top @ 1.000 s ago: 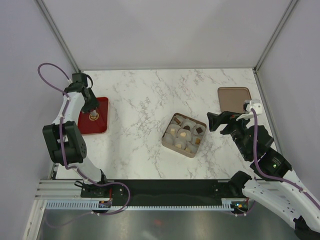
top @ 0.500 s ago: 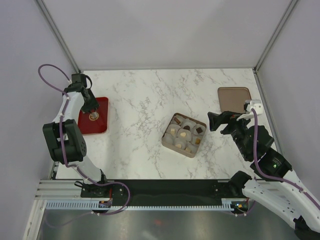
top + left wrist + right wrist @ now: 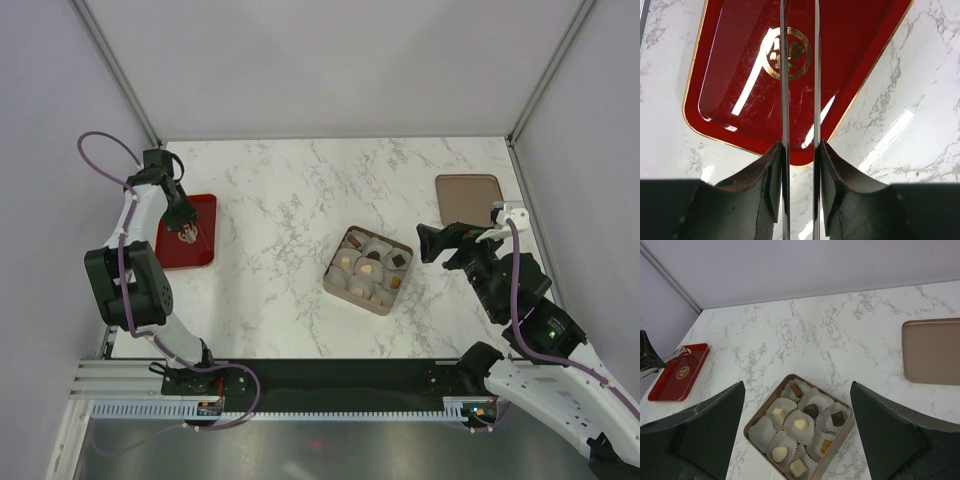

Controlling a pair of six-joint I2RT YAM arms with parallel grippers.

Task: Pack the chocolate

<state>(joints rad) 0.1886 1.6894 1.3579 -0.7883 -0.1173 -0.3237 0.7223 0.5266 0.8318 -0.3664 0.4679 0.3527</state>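
Observation:
Several pieces of chocolate [image 3: 800, 424], cream and dark, sit in white paper cups inside the tan box [image 3: 335, 262] [image 3: 760, 413]. One cup [image 3: 759, 433] at the box's near-left holds nothing. My left gripper [image 3: 187, 230] [image 3: 801, 145] hangs over the red tray [image 3: 170, 255] [image 3: 740, 75], shut on two thin metal tong blades [image 3: 784, 75]. The blades stand narrowly apart and their tips run out of the left wrist view, so anything between them is hidden. No piece shows on the tray. My right gripper [image 3: 430, 243] [image 3: 797, 435] hovers wide open just right of the box, holding nothing.
The tan lid [image 3: 468, 197] [image 3: 935, 350] lies flat at the back right of the marble table. Grey walls close in the left, right and back edges. The red tray [image 3: 675, 382] has a gold emblem [image 3: 787, 52] at its middle.
The left gripper has squeezed the blades closer together and shifted slightly over the tray's middle. The right arm and the box have not moved.

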